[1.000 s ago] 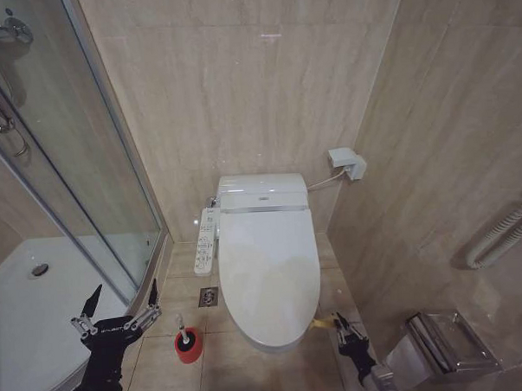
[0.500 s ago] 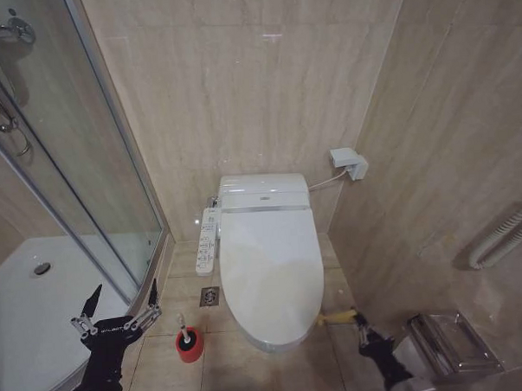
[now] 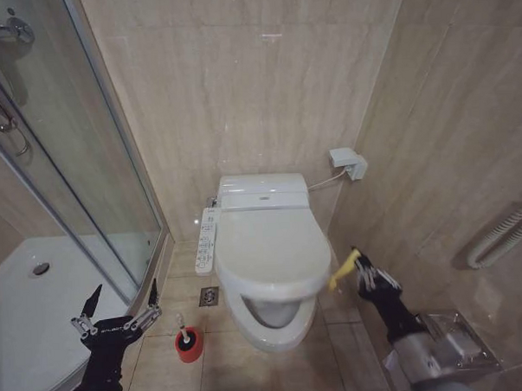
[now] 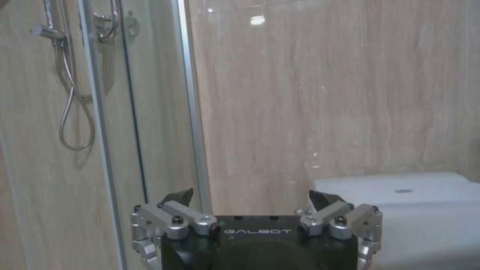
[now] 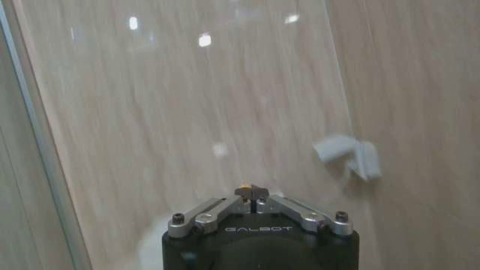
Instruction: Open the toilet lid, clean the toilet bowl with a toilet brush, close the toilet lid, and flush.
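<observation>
Head view: right gripper (image 3: 358,267) clenched on yellow strap (image 3: 342,271), toilet lid (image 3: 270,250) part-raised over toilet bowl (image 3: 268,321). Toilet brush (image 3: 185,330) in red holder (image 3: 190,347) on floor.

Left wrist: left gripper (image 4: 255,198) fingers spread, idle.

Right wrist: fingers pinch strap.

Risk: strap slips, lid slams down.

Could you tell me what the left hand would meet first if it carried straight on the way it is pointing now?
Probably the tiled back wall: the open left hand points at it, with nothing visible between, though depth is unclear.

left gripper (image 3: 122,298) low, fingers spread, idle | right gripper (image 3: 357,262) raised, fingers pinched together
</observation>
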Robot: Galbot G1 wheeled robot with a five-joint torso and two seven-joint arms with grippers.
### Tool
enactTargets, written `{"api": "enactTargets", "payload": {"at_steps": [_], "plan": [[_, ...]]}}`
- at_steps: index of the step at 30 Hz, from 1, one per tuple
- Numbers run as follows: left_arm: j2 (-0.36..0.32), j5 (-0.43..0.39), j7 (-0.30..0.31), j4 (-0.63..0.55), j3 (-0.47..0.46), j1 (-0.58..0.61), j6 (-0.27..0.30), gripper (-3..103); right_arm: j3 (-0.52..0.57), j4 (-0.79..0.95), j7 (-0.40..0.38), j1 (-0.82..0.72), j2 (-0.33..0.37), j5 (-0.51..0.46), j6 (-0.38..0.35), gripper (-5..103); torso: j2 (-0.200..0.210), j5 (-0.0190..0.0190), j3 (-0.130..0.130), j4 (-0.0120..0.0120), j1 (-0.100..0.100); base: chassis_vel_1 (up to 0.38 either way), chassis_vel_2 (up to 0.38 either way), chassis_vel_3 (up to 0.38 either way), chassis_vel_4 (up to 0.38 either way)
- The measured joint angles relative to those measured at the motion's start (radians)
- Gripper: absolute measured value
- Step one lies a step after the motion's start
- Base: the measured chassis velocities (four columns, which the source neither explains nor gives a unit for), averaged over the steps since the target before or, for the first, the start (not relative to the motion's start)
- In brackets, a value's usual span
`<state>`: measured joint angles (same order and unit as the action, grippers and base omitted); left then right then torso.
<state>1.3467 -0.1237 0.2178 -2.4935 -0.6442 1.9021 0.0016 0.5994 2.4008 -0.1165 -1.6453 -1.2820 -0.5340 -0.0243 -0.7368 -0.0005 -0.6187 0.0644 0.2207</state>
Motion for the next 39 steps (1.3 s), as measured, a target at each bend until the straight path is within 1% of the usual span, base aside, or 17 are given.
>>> {"api": "enactTargets", "payload": {"at_steps": [3,5,7,8,12,13,17,18,20,21,25,26,30,32,35,37,39], "plan": [[0.0,0.0,0.0,0.0,0.0,0.0,0.0,100,-0.011,0.02,-0.035,0.12,0.0,-0.02,-0.045,0,0.0,0.0005,0.0,-0.001,0.0,0.0,0.0,0.0,0.0],[0.0,0.0,0.0,0.0,0.0,0.0,0.0,100,-0.006,0.023,-0.038,0.139,0.009,-0.028,-0.05,0,0.0,0.0005,0.0,-0.0007,0.0,0.0,0.0,0.0,0.0],[0.0,0.0,0.0,0.0,0.0,0.0,0.0,100,0.009,0.036,-0.058,0.186,0.041,-0.088,-0.083,0,0.0,0.0005,0.0,-0.0003,0.0,0.0,0.0,0.0,0.0],[0.0,0.0,0.0,0.0,0.0,0.0,0.0,100,0.009,0.036,-0.058,0.186,0.041,-0.088,-0.083,0,0.0,0.0005,0.0,-0.0003,0.0,0.0,0.0,0.0,0.0],[0.0,0.0,0.0,0.0,0.0,0.0,0.0,100,0.02,0.008,-0.082,0.305,0.079,-0.157,-0.107,0,0.0,0.0005,0.0,-0.0006,0.0,0.0,0.0,0.0,0.0],[0.0,0.0,0.0,0.0,0.0,0.0,0.0,100,0.02,0.008,-0.082,0.305,0.079,-0.157,-0.107,0,0.0,0.0005,0.0,-0.0006,0.0,0.0,0.0,0.0,0.0],[0.0,0.0,0.0,0.0,0.0,0.0,0.0,100,0.01,-0.055,-0.115,0.438,0.093,-0.217,-0.13,0,0.0,0.0004,0.0,-0.0006,0.0,0.0,0.0,0.0,0.0],[0.0,0.0,0.0,0.0,0.0,0.0,0.0,100,0.01,-0.055,-0.115,0.438,0.093,-0.217,-0.13,0,0.0,0.0004,0.0,-0.0006,0.0,0.0,0.0,0.0,0.0],[0.0,0.0,0.0,0.0,0.0,0.0,0.0,100,-0.01,-0.114,-0.132,0.543,0.093,-0.248,-0.148,0,0.0,0.0004,0.0,-0.0006,0.0,0.0,0.0,0.0,0.0],[0.0,0.0,0.0,0.0,0.0,0.0,0.0,100,-0.01,-0.114,-0.132,0.543,0.093,-0.248,-0.148,0,0.0,0.0004,0.0,-0.0006,0.0,0.0,0.0,0.0,0.0],[0.0,0.0,0.0,0.0,0.0,0.0,0.0,100,-0.078,-0.234,-0.16,0.728,0.074,-0.277,-0.169,0,0.0,0.0005,0.0,-0.0004,0.0,0.0,0.0,0.0,0.0],[0.0,0.0,0.0,0.0,0.0,0.0,0.0,100,-0.078,-0.234,-0.16,0.728,0.074,-0.277,-0.169,0,0.0,0.0005,0.0,-0.0004,0.0,0.0,0.0,0.0,0.0],[0.0,0.0,0.0,0.0,0.0,0.0,0.0,100,-0.136,-0.335,-0.161,0.879,0.033,-0.271,-0.169,0,0.0,0.0004,0.0,-0.0004,0.0,0.0,0.0,0.0,0.0],[0.0,0.0,0.0,0.0,0.0,0.0,0.0,100,-0.153,-0.359,-0.159,0.913,0.02,-0.26,-0.165,0,0.0,0.0003,0.0,-0.0003,0.0,0.0,0.0,0.0,0.0],[0.0,0.0,0.0,0.0,0.0,0.0,0.0,100,-0.204,-0.447,-0.141,1.008,-0.03,-0.203,-0.14,0,0.0,0.0004,0.0,-0.0003,0.0,0.0,0.0,0.0,0.0],[0.0,0.0,0.0,0.0,0.0,0.0,0.0,100,-0.209,-0.46,-0.14,1.021,-0.037,-0.196,-0.137,0,0.0,0.0002,0.0,-0.0003,0.0,0.0,0.0,0.0,0.0],[0.0,0.0,0.0,0.0,0.0,0.0,0.0,100,-0.245,-0.565,-0.124,1.103,-0.088,-0.115,-0.099,0,0.0,0.0003,0.0,-0.0004,0.0,0.0,0.0,0.0,0.0]]}}
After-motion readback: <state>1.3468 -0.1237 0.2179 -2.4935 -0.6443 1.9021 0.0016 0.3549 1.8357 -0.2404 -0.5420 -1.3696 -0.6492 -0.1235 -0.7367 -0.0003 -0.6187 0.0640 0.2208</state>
